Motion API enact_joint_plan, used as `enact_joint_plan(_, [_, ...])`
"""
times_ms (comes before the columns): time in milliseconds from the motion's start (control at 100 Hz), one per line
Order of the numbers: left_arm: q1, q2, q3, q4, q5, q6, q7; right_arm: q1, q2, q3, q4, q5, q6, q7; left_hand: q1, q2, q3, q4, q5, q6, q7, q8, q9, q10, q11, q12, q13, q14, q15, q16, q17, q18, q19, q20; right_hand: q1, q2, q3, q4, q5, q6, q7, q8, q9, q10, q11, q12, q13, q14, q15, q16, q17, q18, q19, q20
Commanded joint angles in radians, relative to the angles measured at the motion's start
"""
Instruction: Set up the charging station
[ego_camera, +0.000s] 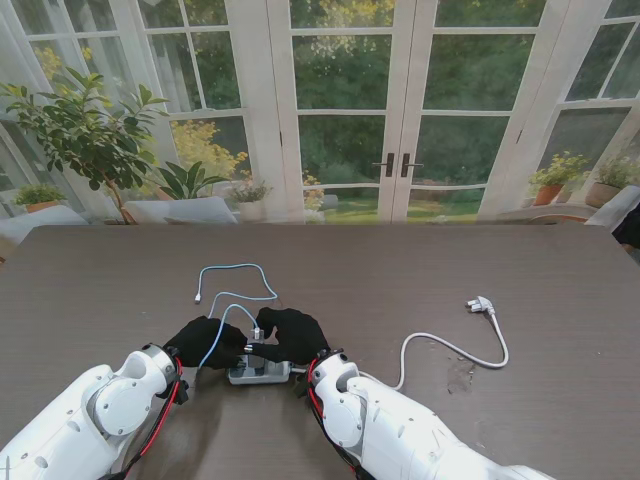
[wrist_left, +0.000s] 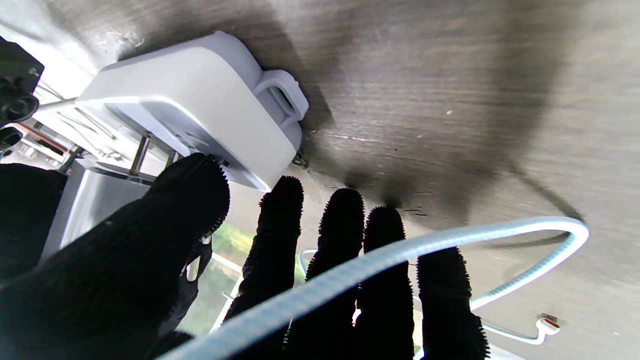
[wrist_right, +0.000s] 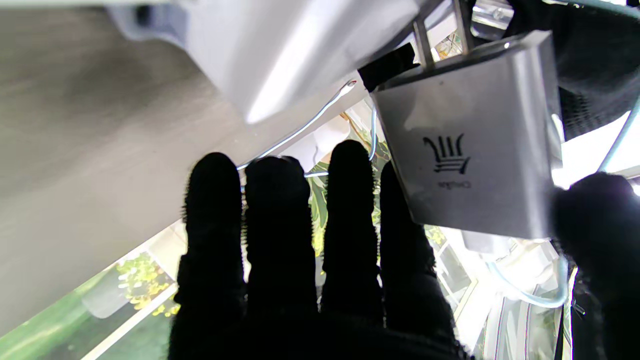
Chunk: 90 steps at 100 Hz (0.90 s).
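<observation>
Desk (ego_camera: 120, 280): dark wood grain, carrying everything; the work sits at the edge nearest to me, between the two arms.
Power strip (ego_camera: 258, 374): white, lying flat just in front of both black-gloved hands; its own white cord (ego_camera: 455, 350) runs off to the right and ends in a wall plug (ego_camera: 481, 304) lying loose on the desk, not connected to anything in view.
Right robot hand (ego_camera: 292, 334): closed on the charger (wrist_right: 470, 135), a silver block pinched between thumb and fingers, metal prongs pointing at the strip.
Left robot hand (ego_camera: 206, 342): fingers spread, holding nothing I can make out, thumb (wrist_left: 192, 187) resting against the strip, apparently steadying it.
Charging cable (ego_camera: 232, 282): pale blue, one end at the charger, draped over the left fingers, the rest looped farther from me with its free tip (ego_camera: 198, 298) on the desk.
Progress: judging by bare prongs showing between charger and strip, the charger is lined up but not seated. Left to do: press it home; the wall plug and the cable's free tip remain unattached.
</observation>
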Motion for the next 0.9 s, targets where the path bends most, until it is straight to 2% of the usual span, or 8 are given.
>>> enact_joint_plan(0, [0.010,-0.003,0.007,0.020,0.001,0.000,-0.025,-0.003,-0.002,0.000,-0.011,-0.006,-0.006,0.011,-0.015,0.013,-0.020,0.022,0.014,0.005,-0.001,0.006,0.024,0.009,0.007,0.009,0.037,0.044,-0.008,-0.018,-0.005,-0.010,0.036,0.012,0.099,0.095,0.069,0.004,0.074,-0.142,-0.029,-0.039,0.031,-0.015,0.009,0.024,0.030,-0.012,0.019,-0.999,0.009,0.016,0.038,0.005])
enact_joint_plan(50, [0.010,-0.003,0.007,0.021,0.001,-0.001,-0.025,-0.003,-0.002,-0.001,-0.011,-0.010,-0.007,0.007,-0.016,0.013,-0.020,0.022,0.015,0.005,-0.001,0.006,0.024,0.007,0.008,0.010,0.038,0.044,-0.008,-0.018,-0.005,-0.010,0.036,0.012,0.112,0.073,0.077,-0.026,0.083,-0.153,-0.003,-0.082,0.044,-0.018,0.009,0.031,0.040,-0.017,0.022,-0.997,0.015,0.014,0.043,0.001])
enact_joint_plan(280, [0.013,-0.003,0.004,0.021,0.000,0.000,-0.025,0.000,-0.003,-0.007,0.003,-0.028,-0.020,-0.014,-0.020,0.015,-0.022,0.022,0.017,0.007,-0.001,0.006,0.024,0.010,0.008,0.010,0.037,0.045,-0.008,-0.018,-0.006,-0.009,0.036,0.012,0.134,0.033,0.091,-0.038,0.096,-0.145,0.012,-0.098,0.061,-0.016,0.009,0.034,0.056,-0.030,0.025,-0.996,0.030,0.004,0.057,0.001])
enact_joint_plan(350, [0.014,-0.003,0.002,0.020,0.001,0.000,-0.026,0.003,-0.008,-0.010,0.018,-0.037,-0.034,-0.033,-0.019,0.013,-0.023,0.022,0.017,0.006,-0.001,0.006,0.025,0.010,0.008,0.010,0.039,0.046,-0.006,-0.017,-0.006,-0.008,0.036,0.013,0.161,0.001,0.112,-0.082,0.108,-0.152,0.038,-0.140,0.081,-0.022,0.006,0.035,0.070,-0.037,0.033,-0.993,0.039,0.000,0.068,-0.002])
enact_joint_plan(420, [0.015,-0.002,0.000,0.019,0.002,0.001,-0.028,0.006,-0.012,-0.014,0.031,-0.046,-0.044,-0.053,-0.020,0.014,-0.024,0.022,0.015,0.006,-0.002,0.006,0.024,0.009,0.007,0.010,0.036,0.046,-0.008,-0.017,-0.009,-0.008,0.035,0.012,0.195,-0.038,0.133,-0.109,0.117,-0.169,0.067,-0.175,0.106,-0.026,0.004,0.035,0.085,-0.044,0.039,-0.991,0.049,-0.005,0.080,-0.004])
enact_joint_plan(630, [0.013,-0.002,-0.001,0.021,0.003,-0.003,-0.029,0.012,-0.025,-0.021,0.065,-0.062,-0.071,-0.094,-0.025,0.011,-0.027,0.021,0.015,0.007,-0.002,0.006,0.024,0.011,0.007,0.010,0.037,0.045,-0.008,-0.017,-0.009,-0.007,0.034,0.012,0.225,-0.071,0.154,-0.126,0.156,-0.199,0.096,-0.207,0.160,-0.038,-0.001,0.035,0.117,-0.056,0.047,-0.988,0.069,-0.021,0.097,-0.006])
enact_joint_plan(730, [0.012,-0.001,0.000,0.023,0.003,-0.005,-0.029,0.016,-0.030,-0.026,0.082,-0.070,-0.083,-0.112,-0.027,0.010,-0.027,0.021,0.015,0.007,-0.003,0.006,0.023,0.011,0.007,0.010,0.036,0.046,-0.008,-0.017,-0.009,-0.007,0.034,0.012,0.266,-0.086,0.181,-0.133,0.186,-0.246,0.137,-0.246,0.206,-0.052,-0.012,0.037,0.137,-0.065,0.052,-0.986,0.082,-0.030,0.109,-0.013])
enact_joint_plan(890, [0.010,-0.002,0.002,0.025,0.002,-0.005,-0.028,0.018,-0.032,-0.028,0.094,-0.073,-0.093,-0.119,-0.029,0.008,-0.027,0.020,0.013,0.008,-0.004,0.006,0.022,0.011,0.006,0.010,0.036,0.045,-0.008,-0.017,-0.010,-0.008,0.033,0.012,0.286,-0.098,0.206,-0.128,0.235,-0.266,0.152,-0.236,0.267,-0.062,-0.010,0.041,0.178,-0.080,0.073,-0.977,0.114,-0.042,0.121,-0.015])
